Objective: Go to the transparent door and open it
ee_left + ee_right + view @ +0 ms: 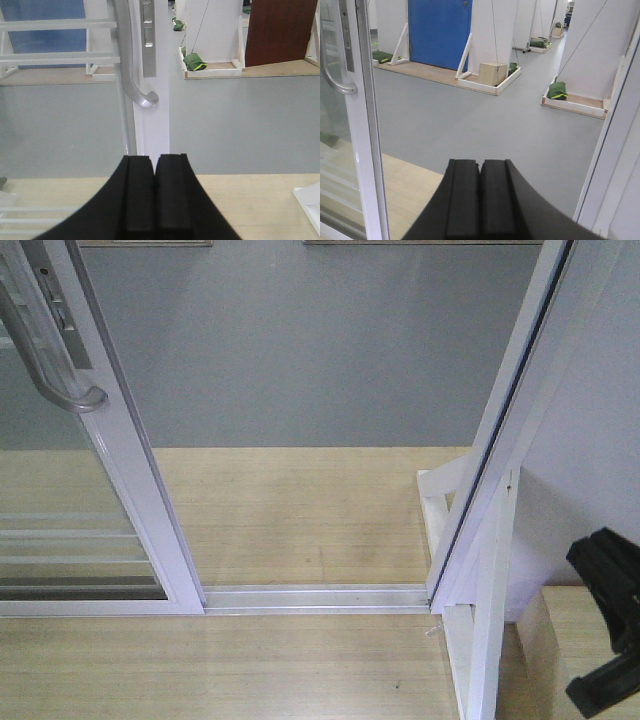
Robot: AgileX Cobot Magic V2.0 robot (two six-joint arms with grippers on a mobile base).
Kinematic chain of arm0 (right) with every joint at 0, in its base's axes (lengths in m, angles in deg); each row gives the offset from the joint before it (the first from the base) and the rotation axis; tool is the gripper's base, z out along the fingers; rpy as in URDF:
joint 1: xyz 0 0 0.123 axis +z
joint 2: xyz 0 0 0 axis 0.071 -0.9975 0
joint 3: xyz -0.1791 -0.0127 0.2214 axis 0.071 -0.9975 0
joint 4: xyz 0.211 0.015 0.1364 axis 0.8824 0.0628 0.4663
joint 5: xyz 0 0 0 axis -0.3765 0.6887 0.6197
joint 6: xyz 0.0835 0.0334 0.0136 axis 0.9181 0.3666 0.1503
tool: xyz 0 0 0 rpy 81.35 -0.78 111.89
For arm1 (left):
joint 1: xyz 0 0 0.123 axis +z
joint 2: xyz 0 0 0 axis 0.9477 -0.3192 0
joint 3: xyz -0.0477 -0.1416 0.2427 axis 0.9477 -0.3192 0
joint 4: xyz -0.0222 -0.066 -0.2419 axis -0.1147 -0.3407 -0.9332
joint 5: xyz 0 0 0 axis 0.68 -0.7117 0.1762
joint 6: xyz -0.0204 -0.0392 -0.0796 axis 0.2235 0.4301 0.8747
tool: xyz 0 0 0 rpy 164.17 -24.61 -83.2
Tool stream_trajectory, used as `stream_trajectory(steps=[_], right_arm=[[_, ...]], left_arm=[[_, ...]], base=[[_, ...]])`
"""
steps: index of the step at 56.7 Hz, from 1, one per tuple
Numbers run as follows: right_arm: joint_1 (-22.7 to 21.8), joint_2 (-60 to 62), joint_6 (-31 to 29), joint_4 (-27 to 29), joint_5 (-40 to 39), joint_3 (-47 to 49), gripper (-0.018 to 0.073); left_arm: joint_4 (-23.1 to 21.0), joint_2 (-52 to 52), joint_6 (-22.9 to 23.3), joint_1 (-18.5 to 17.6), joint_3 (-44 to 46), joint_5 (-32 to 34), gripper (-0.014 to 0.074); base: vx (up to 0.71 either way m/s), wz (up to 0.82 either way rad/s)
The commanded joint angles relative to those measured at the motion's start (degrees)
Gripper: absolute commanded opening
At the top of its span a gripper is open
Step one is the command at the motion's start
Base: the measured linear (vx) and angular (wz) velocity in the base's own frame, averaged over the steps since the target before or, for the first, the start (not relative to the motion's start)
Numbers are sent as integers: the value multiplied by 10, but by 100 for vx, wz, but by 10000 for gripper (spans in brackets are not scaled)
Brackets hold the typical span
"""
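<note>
The transparent door (135,480), clear glass in a white frame with thin white bars low down, stands slid to the left, leaving an open gap to the right of it. Its curved silver handle (62,380) sits on the upright. In the left wrist view my left gripper (154,159) is shut and empty, right in front of the door's upright (156,125), below the handle (131,75) and apart from it. My right gripper (480,162) is shut and empty too, facing the gap, with the door (367,125) and handle (335,82) to its left.
A metal floor track (315,597) crosses the wooden floor to the white jamb (500,440), where a white wooden brace (440,510) stands. Grey floor lies beyond, with a blue door (439,32), a cardboard box (492,73), green bags (557,91) and white partitions.
</note>
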Motion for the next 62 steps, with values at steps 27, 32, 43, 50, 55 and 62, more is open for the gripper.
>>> stream_trajectory(steps=[27,32,43,50,55,62], right_arm=[[-1,140,20,-2,45,-57,-5],[-1,140,20,-2,46,-57,-5],[-1,140,20,-2,46,-57,-5],[-1,140,20,-2,47,-57,-5],[-1,140,20,-2,47,-57,-5],[-1,140,20,-2,52,-57,-5]], left_arm=[[-7,8,4,-3,-4,43,2],[-7,8,4,-3,-4,43,2],[-7,8,4,-3,-4,43,2],[-7,8,4,-3,-4,43,2],[-7,8,4,-4,-4,43,2],[-7,8,4,-3,-4,43,2]], base=[[0,0],[0,0],[0,0],[0,0],[0,0],[0,0]])
